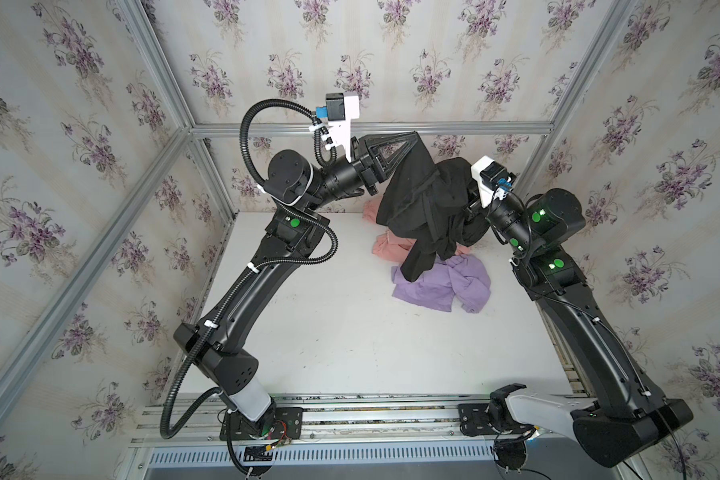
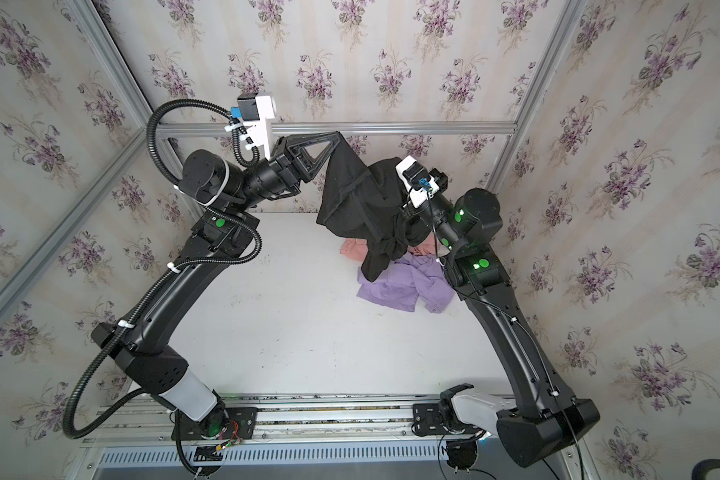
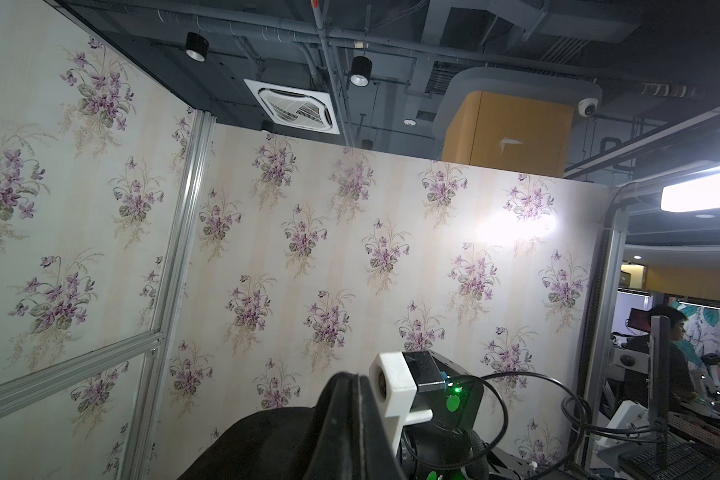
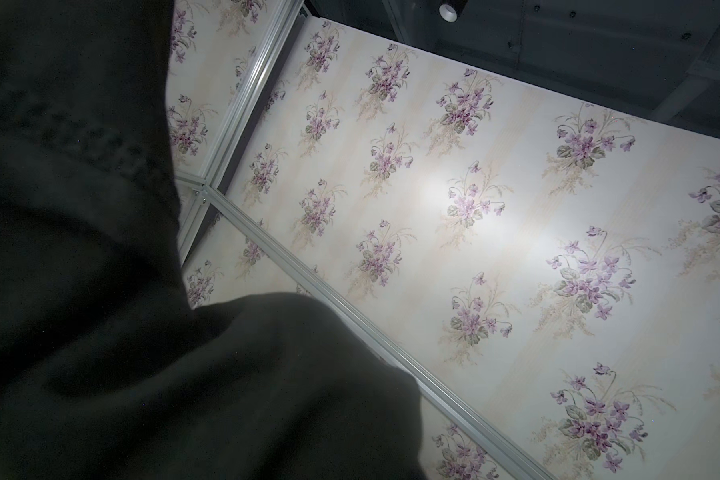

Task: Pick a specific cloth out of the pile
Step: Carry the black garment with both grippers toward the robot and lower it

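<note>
Black cloth [image 1: 416, 195] hangs raised over the pile [image 1: 387, 249], left gripper [image 1: 414, 136] clamped on its edge, right gripper closed but buried in fabric (grip unseen); lift slowly, arms level, until its tail clears the lilac garment [image 1: 445, 286].

Cloth [image 1: 425, 199]: matt black soft fabric, creased.
Lilac garment [image 1: 445, 286] on table [image 1: 329, 332]: thin matt fabric, wrinkled.
Salmon-pink garment [image 1: 387, 249]: matt fabric.
Table: white, smooth, scuffed.
Frame rail [image 1: 474, 128] behind table: brushed metal.
Arm shell [image 1: 242, 291]: glossy black plastic.
</note>
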Controlling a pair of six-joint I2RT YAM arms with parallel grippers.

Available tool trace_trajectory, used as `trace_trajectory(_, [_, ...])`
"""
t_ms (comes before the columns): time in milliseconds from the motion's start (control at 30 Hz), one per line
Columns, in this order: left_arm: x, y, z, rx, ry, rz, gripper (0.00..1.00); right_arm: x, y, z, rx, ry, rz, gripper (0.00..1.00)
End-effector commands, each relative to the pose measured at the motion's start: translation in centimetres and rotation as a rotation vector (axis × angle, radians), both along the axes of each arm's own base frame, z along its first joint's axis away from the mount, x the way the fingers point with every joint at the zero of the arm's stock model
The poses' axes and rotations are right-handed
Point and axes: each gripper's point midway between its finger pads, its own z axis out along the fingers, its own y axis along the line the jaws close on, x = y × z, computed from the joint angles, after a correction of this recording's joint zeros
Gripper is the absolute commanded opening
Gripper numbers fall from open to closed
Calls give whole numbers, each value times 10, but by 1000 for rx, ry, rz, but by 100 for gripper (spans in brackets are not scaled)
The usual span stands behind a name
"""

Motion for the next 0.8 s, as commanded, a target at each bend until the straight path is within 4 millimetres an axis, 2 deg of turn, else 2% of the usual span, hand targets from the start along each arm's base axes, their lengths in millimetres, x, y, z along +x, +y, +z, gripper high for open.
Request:
trace_trajectory(0, [-8,8,2,-6,-31,32,0,-23,4,16,0,-54,10,0])
trace_trajectory(333, [-39,26,-8,6,-40,52,0,-80,21,9,21,-27,109,0])
trace_trajectory(400, [-43,30,-12,15,-37,63,0,-93,31,4,20,-12,160,0])
trace_trajectory(667, [-57,47,-38,73,-8,132,0,-117,43,-23,12,72,245,0])
trace_trajectory(733, [-51,45,-52,89,28,140,0,-119,49,-32,32,108,269,0])
trace_trajectory(767, [-64,53,-49,77,18,137,0,-121,55,-39,38,129,290,0])
